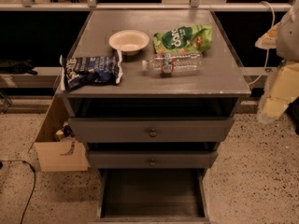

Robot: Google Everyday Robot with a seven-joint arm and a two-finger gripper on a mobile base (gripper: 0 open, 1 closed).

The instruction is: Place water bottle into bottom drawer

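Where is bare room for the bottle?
The grey bottom drawer has a bare dark floor. So is the front tabletop strip by the clear water bottle. Crowded around the white bowl. The gripper hangs at the right edge.

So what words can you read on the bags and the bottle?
Nothing reads clearly.
Green chip bag: big white letters, too blurred.
Blue chip bag: white print, too blurred.
Water bottle label: too small.
End effector, at the right edge beside the cabinet: no text seen.
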